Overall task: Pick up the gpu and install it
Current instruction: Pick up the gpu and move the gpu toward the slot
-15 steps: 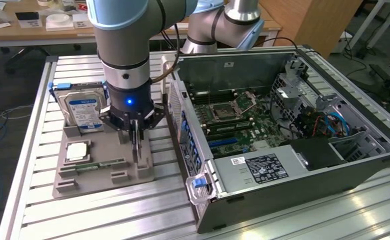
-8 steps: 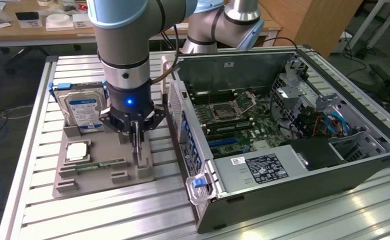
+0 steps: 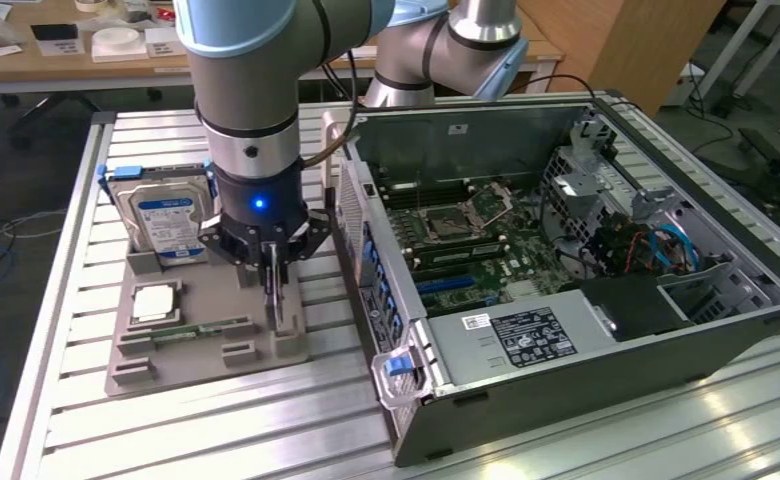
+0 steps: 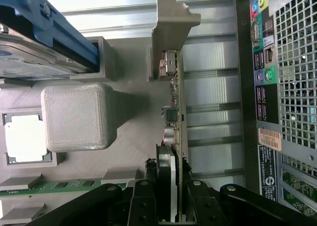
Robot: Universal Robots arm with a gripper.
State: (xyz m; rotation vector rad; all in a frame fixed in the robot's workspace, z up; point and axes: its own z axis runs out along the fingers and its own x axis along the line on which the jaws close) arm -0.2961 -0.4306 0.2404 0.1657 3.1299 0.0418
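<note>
The gpu stands on edge in a slot of the grey holder tray, just beside the open computer case. In the wrist view the gpu appears edge-on, with its silver bracket at the far end. My gripper hangs straight down over the card. Its fingers press against both faces of the card, so my gripper is shut on it. The card's lower edge still rests in the tray.
A silver hard drive in a blue frame stands at the tray's back. A processor chip and a green memory stick lie in the tray. The case's rear port panel is close to the card. The motherboard lies exposed.
</note>
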